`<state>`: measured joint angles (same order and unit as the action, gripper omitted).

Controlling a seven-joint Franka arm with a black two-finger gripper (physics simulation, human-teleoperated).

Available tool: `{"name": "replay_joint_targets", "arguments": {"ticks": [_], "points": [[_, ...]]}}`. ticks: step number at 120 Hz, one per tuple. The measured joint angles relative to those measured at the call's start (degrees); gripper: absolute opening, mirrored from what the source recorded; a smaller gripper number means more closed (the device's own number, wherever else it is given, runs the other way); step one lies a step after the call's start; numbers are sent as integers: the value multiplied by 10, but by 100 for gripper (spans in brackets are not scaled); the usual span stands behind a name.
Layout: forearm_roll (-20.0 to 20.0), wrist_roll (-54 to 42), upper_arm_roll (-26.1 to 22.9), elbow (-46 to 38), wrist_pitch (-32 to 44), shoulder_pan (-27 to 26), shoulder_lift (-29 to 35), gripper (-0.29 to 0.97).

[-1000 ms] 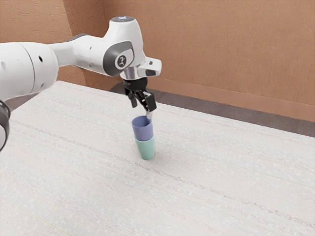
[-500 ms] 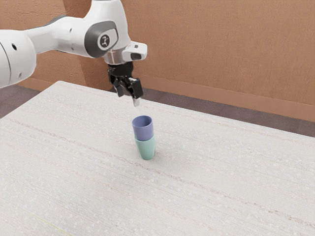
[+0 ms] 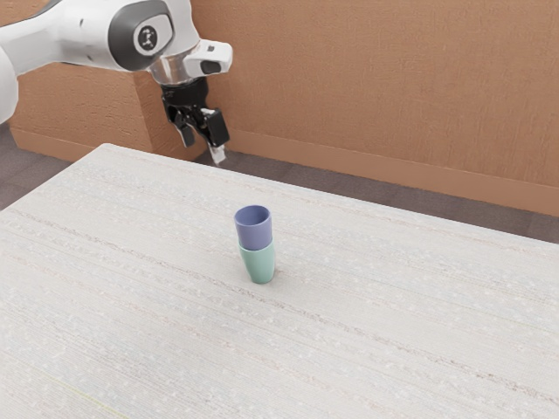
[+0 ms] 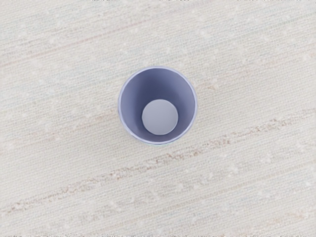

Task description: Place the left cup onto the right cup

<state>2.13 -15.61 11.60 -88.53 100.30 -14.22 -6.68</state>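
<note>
Two cups stand stacked — purple cup (image 3: 252, 227) in green cup (image 3: 258, 263) — well apart from the spread pincer (image 3: 203, 145).

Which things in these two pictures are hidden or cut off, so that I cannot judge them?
Exterior view: the lower part of the purple cup is hidden inside the green cup; how deep it sits is unclear.
Wrist view: the purple cup covers the green cup almost wholly.
Exterior view: the arm is cut off by the left edge.
</note>
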Motion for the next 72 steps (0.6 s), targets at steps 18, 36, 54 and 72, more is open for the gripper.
{"name": "replay_joint_targets", "arguments": {"ticks": [18, 36, 54, 72], "points": [[2, 0, 1, 1, -4, 0, 4, 68], [4, -1, 1, 3, -6, 0, 5, 68], [5, 0, 1, 3, -7, 0, 5, 68], [5, 0, 1, 4, -7, 0, 4, 68]]}}
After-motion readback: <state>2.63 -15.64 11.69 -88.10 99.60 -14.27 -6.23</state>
